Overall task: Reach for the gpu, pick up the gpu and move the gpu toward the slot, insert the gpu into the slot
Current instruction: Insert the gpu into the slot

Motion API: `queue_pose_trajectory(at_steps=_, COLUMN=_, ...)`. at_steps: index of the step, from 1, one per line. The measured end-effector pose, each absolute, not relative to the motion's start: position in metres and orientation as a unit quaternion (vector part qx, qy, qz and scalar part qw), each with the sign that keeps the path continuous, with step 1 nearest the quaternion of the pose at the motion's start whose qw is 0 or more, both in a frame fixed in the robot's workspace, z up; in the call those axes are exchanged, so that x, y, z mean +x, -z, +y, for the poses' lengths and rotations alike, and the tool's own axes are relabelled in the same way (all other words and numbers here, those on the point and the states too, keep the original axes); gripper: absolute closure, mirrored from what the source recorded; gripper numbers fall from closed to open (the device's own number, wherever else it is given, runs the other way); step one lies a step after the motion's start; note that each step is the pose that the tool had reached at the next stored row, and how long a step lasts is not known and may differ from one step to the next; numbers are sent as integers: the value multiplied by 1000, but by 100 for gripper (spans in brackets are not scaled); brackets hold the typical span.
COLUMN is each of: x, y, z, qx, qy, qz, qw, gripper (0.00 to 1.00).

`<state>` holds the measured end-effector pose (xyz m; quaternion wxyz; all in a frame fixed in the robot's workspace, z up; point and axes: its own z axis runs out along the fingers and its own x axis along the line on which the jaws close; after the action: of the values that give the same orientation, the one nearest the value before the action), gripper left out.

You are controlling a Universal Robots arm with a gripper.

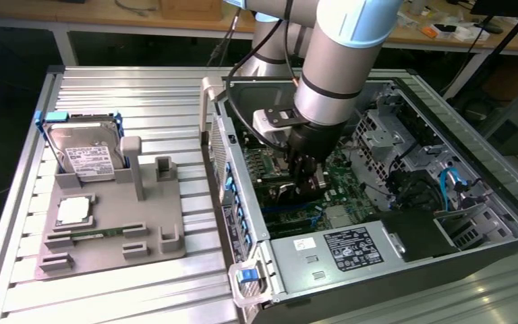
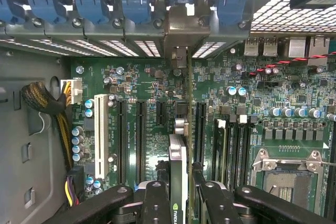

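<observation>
The hand (image 2: 184, 188) is partly closed, clamping the gpu (image 2: 177, 156) between its fingers. The card stands edge-on just ahead of the hand, over the motherboard (image 2: 142, 80), apparently so that its contact edge lines up with a connector strip.

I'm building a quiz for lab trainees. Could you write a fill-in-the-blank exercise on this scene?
1. The gripper is ____ on the gpu.
2. The gpu stands edge-on over the ____ motherboard.
3. In the exterior view, the hard drive stands on the ____ side of the computer case.
Missing words: shut; green; left.
</observation>
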<state>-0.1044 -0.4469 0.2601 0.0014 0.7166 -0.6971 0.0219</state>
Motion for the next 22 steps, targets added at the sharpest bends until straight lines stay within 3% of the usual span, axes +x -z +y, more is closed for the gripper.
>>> queue_pose_trajectory(at_steps=22, x=-106, y=-256, z=-446, qx=717, qy=-22, qz=-697, qw=1, gripper=73)
